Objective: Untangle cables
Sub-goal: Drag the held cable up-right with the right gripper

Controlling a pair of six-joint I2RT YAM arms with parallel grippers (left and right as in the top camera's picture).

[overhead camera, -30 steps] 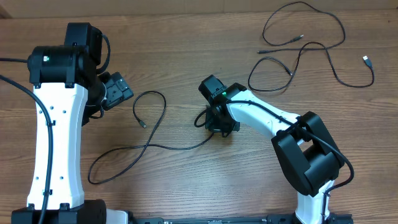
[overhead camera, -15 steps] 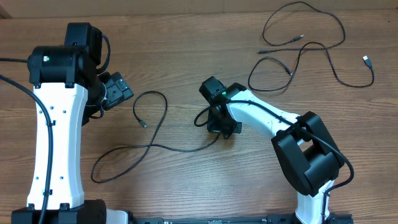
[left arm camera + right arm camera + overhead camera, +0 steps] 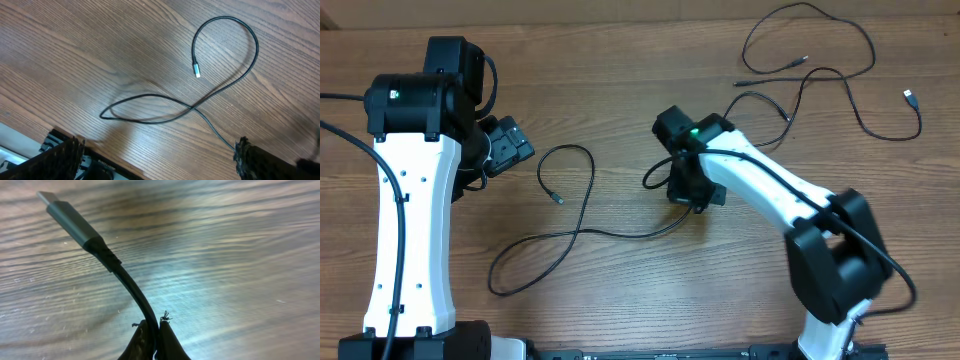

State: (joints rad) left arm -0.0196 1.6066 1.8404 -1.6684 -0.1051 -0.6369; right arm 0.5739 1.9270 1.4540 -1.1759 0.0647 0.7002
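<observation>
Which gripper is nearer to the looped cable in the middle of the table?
Right. The right gripper is shut on the cable just behind its plug; the left gripper is open, to the left of the cable's loop, not touching it.

Black cables (image 3: 582,232): 3. Centre cable (image 3: 196,71) trails left from the right claw (image 3: 154,339). Looped cable (image 3: 746,44) and silver-plug cable (image 3: 910,97) cross each other beyond that claw, to its right. Plug ends: 6. Arms: 2, left arm (image 3: 410,200) and right arm (image 3: 770,190). Bench (image 3: 620,80): 1.
</observation>
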